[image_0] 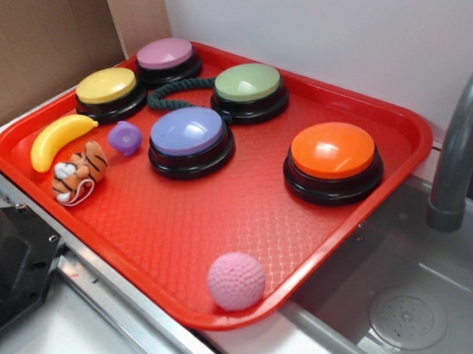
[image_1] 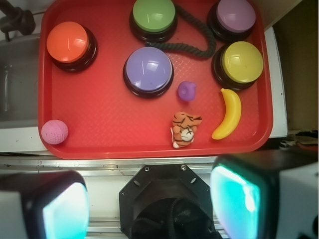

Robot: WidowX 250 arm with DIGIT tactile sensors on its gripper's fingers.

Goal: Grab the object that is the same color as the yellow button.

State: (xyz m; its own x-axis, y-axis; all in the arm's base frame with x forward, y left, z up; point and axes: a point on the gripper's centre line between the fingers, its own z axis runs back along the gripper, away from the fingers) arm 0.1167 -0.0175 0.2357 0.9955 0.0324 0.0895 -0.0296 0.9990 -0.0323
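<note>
Near the tray's left edge in the exterior view, the yellow toy banana (image_0: 60,138) (image_1: 228,114) is being seen lying flat on the red tray (image_0: 242,225) (image_1: 99,124), untouched, its curve running alongside the rim. Just beside it, the yellow button (image_0: 108,89) (image_1: 241,63) is being shown on its black base, close to the banana's upper tip but apart from it. On the banana's other side, the small striped plush tiger (image_0: 76,172) (image_1: 185,128) is being seen lying almost against it, and a little purple toy (image_0: 125,137) (image_1: 187,91) is sitting between the tiger and the blue-violet button (image_0: 188,136) (image_1: 148,69). Further out, a pink-purple button (image_0: 165,57) (image_1: 235,17), a green button (image_0: 248,86) (image_1: 153,17) and an orange button (image_0: 333,156) (image_1: 69,44) are being shown spread across the tray, with a dark rope (image_0: 177,91) (image_1: 192,37) curling among the back three. A pink ball (image_0: 236,281) (image_1: 54,131) is resting alone at the near corner. Over in the wrist view, the gripper (image_1: 149,199) is being held well clear of the tray, off its near edge, with its two fingers (image_1: 234,199) spread wide apart and nothing between them. A grey faucet (image_0: 460,141) is being glimpsed beyond the tray.
</note>
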